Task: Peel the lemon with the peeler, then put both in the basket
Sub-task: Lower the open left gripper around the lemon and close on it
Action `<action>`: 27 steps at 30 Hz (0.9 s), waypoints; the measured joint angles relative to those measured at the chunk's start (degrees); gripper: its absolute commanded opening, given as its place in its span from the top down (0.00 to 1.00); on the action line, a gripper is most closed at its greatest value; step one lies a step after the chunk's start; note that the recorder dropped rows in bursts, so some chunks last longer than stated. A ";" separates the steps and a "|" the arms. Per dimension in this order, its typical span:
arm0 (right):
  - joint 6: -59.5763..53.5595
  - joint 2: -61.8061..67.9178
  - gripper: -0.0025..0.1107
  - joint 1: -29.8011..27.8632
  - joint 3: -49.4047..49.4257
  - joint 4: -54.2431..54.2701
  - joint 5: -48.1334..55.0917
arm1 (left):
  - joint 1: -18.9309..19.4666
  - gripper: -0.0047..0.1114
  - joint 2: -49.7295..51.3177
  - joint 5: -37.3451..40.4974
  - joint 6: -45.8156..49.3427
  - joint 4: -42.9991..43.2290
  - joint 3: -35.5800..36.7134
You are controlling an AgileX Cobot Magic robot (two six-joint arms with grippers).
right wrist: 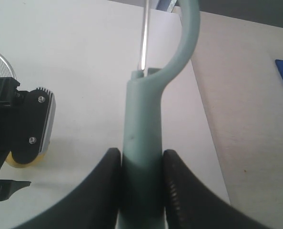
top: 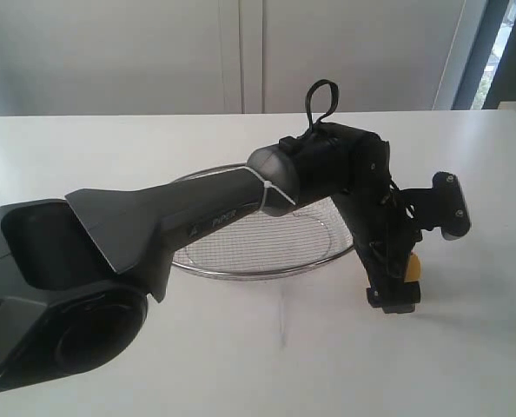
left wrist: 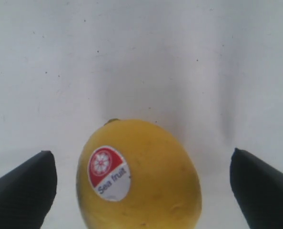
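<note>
While the lemon (left wrist: pixel 139 176) sits on the white table (top: pixel 466 347) just outside the basket (top: pixel 241 269), the left gripper (left wrist: pixel 141 157) straddles it.
Its jaws stand wide, clear of the peel, seemingly poised to steady it. The right gripper (right wrist: pixel 140 157) clamps the peeler (right wrist: pixel 144 119) by its teal handle, likely ready for peeling.

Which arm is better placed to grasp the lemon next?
Left. Its open jaws straddle the lemon, one on each side, while the right arm's jaws are occupied, shut on the peeler.

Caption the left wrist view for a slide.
Open left gripper flanks the stickered lemon on the white table, touching neither side.
</note>
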 measured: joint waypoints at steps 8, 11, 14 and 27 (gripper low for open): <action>0.00 0.00 0.98 0.00 0.00 0.00 0.00 | 0.00 0.12 0.00 0.00 0.00 0.00 0.00; 0.00 0.00 0.98 0.00 0.00 0.00 0.00 | 0.00 0.12 0.00 0.00 0.00 0.00 0.00; 0.00 0.00 0.98 0.00 0.00 0.00 0.00 | 0.00 0.12 0.00 0.00 0.00 0.00 0.00; 0.00 0.00 0.98 0.00 0.00 0.00 0.00 | 0.00 0.12 0.00 2.94 0.10 0.00 0.00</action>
